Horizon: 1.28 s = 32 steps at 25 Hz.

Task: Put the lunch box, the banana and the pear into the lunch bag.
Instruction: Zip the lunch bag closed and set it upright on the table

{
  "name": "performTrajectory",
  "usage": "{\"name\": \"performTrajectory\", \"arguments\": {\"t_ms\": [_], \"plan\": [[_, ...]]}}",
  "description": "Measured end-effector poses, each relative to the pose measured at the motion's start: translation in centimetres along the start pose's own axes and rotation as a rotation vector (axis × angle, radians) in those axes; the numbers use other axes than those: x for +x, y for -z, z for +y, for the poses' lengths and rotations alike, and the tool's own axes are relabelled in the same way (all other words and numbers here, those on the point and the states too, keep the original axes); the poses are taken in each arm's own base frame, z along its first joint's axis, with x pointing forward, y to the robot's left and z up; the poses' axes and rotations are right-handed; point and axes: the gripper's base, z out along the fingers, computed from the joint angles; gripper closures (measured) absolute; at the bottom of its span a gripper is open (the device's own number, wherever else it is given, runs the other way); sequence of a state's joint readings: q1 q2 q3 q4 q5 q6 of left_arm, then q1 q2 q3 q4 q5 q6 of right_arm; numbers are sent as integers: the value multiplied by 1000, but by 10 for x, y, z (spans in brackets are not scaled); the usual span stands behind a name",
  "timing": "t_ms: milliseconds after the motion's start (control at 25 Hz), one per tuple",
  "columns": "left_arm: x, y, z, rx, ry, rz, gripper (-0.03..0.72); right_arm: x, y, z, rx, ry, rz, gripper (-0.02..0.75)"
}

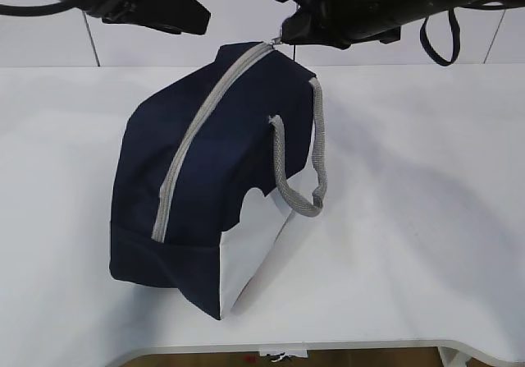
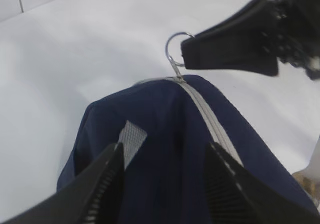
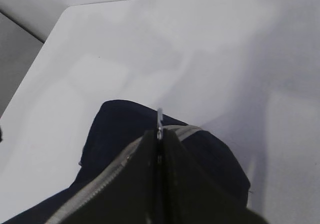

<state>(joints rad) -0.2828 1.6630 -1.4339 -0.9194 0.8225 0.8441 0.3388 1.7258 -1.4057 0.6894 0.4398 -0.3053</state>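
Observation:
The navy lunch bag (image 1: 221,170) lies on the white table, its grey zipper (image 1: 193,133) run shut along the top. At the bag's far end my right gripper (image 1: 287,32) is shut on the zipper's metal ring pull (image 2: 175,46); in the right wrist view the ring pull (image 3: 159,116) sticks out between the closed fingertips of that gripper (image 3: 159,135). My left gripper (image 2: 165,149) hovers open just above the navy fabric beside the zipper (image 2: 210,119), with nothing between its fingers. The lunch box, the banana and the pear are out of view.
A grey webbing handle (image 1: 316,162) hangs over the bag's right side above a white end panel (image 1: 254,252). The table's front edge (image 1: 344,346) runs close below the bag. A black strap (image 1: 439,43) dangles from the right arm.

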Motion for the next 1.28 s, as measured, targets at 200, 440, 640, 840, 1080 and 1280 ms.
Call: {"name": "performTrajectory", "arguments": {"t_ms": [200, 440, 640, 840, 1080, 1280], "plan": [[4, -24, 12, 51, 77, 20, 297, 0, 0, 0, -4, 7, 1, 748], [14, -44, 22, 98, 157, 48, 297, 0, 0, 0, -5, 12, 1, 748], [14, -50, 24, 121, 198, 37, 297, 0, 0, 0, -5, 14, 1, 748], [8, -67, 28, 141, 190, 37, 296, 0, 0, 0, -5, 14, 0, 748], [5, -78, 27, 131, 155, 64, 297, 0, 0, 1, -6, 14, 2, 748], [8, -79, 29, 97, 158, 97, 296, 0, 0, 1, -6, 15, 2, 748]]}}
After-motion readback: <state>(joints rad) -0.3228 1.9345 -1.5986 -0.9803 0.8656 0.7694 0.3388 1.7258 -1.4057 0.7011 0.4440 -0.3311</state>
